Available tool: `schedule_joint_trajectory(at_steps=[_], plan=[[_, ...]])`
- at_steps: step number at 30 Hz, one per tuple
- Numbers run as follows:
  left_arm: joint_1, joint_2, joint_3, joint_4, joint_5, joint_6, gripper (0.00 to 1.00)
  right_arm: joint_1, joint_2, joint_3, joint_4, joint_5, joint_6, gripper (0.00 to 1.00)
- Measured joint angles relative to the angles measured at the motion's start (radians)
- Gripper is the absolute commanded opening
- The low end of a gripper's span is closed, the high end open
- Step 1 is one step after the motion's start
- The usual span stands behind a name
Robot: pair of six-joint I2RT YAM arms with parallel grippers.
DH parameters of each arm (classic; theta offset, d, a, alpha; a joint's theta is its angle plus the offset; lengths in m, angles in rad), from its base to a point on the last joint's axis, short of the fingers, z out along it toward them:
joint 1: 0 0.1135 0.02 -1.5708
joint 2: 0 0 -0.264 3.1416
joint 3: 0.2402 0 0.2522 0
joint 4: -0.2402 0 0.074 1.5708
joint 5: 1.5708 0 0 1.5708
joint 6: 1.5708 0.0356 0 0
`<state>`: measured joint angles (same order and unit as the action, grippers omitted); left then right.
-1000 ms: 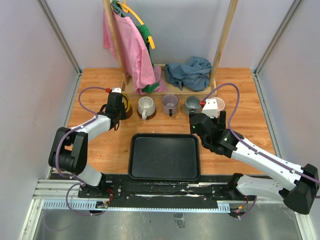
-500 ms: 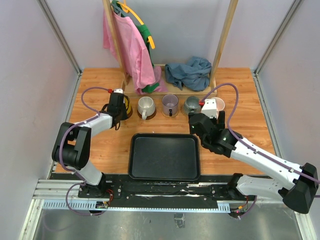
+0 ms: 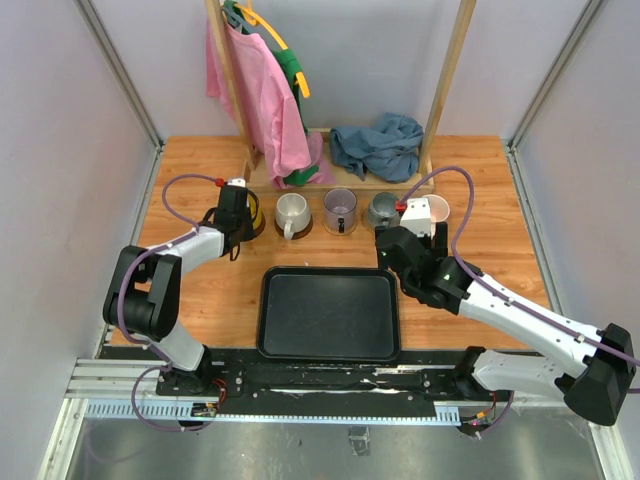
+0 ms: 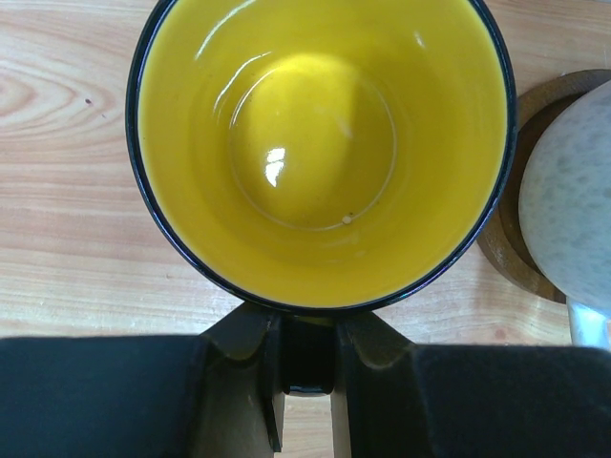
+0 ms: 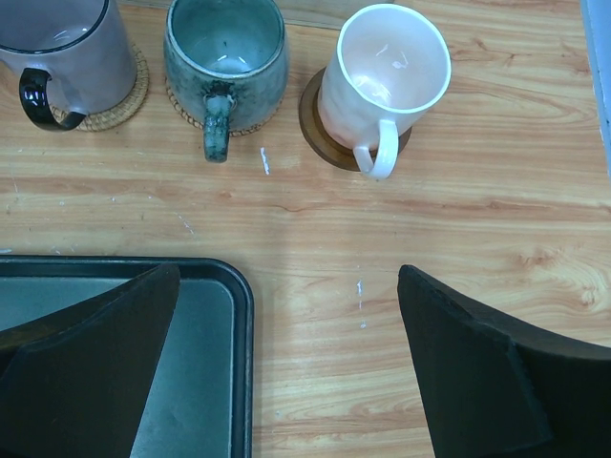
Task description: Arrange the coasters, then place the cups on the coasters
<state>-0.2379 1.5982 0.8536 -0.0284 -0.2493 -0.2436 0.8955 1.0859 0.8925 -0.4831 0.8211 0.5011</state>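
Five cups stand in a row at the back. My left gripper [image 4: 307, 336] is shut on the black handle of the yellow cup [image 4: 320, 143], which sits at the row's left end [image 3: 252, 212] over a dark coaster. Beside it, the cream-white cup [image 4: 573, 210] rests on a dark brown coaster [image 4: 501, 253]. The purple cup [image 5: 57, 48] and the grey cup [image 5: 224, 48] each stand on a tan coaster [image 5: 129, 100]. On another dark brown coaster [image 5: 315, 129] is the pink cup [image 5: 387, 72]. My right gripper [image 5: 286, 363] hangs open over bare wood, short of the pink cup, holding nothing.
A black rectangular tray [image 3: 330, 312] lies in front of the cups, its corner under my right gripper's left finger. Behind the cups stands a wooden rack [image 3: 445, 90] with pink and green clothes [image 3: 265, 100], and a blue cloth [image 3: 378, 145] lies on its base.
The left arm's elbow has shifted a little to the right while its gripper stays on the yellow cup. The right gripper has crept slightly left, still open.
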Motion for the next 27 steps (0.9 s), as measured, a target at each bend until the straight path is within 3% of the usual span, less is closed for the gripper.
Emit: schedule_joint_trajectory(at_steps=[11,22,27], plan=[[0.000,-0.005,0.000,-0.015,0.000,-0.008,0.01,0.000,0.000,0.000,0.000,-0.011,0.007,0.98],[0.000,-0.014,0.000,-0.029,-0.007,-0.028,0.43,0.000,0.000,0.000,0.000,-0.026,0.020,0.98],[0.000,-0.034,0.000,-0.035,-0.008,-0.034,0.53,0.000,0.000,0.000,0.000,-0.028,0.024,0.98]])
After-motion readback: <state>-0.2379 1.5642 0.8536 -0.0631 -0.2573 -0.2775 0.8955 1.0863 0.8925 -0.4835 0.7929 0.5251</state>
